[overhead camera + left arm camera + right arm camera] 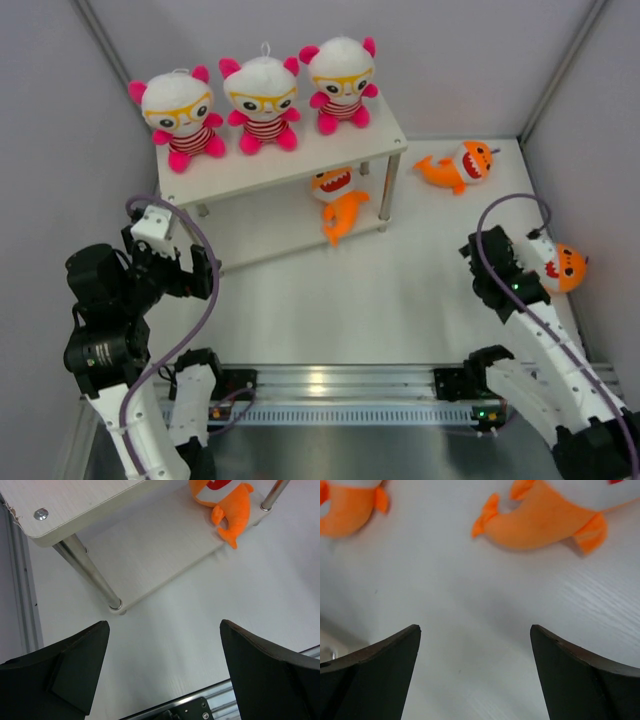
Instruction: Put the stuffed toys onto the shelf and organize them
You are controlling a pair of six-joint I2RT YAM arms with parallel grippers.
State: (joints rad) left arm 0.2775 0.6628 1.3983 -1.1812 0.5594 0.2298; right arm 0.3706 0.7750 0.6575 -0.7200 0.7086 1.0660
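Three white-headed bears (pixel 263 103) sit in a row on the top tier of the white shelf (pixel 300 160). One orange shark (pixel 338 202) lies on the lower tier, its tail over the front edge; it also shows in the left wrist view (pixel 231 511). A second shark (pixel 458 165) lies on the table right of the shelf and shows in the right wrist view (pixel 545 522). A third shark (pixel 566 267) lies at the far right beside the right arm. My left gripper (pixel 203 272) (pixel 164 625) is open and empty, near the shelf's front left leg. My right gripper (pixel 478 258) (pixel 475 627) is open and empty above bare table.
Grey walls enclose the table on three sides. The shelf's silver front left leg (pixel 89 570) stands just ahead of my left gripper. A metal rail (pixel 330 385) runs along the near edge between the arm bases. The body of the shark right of the shelf also shows at the right wrist view's top left (pixel 345 510).
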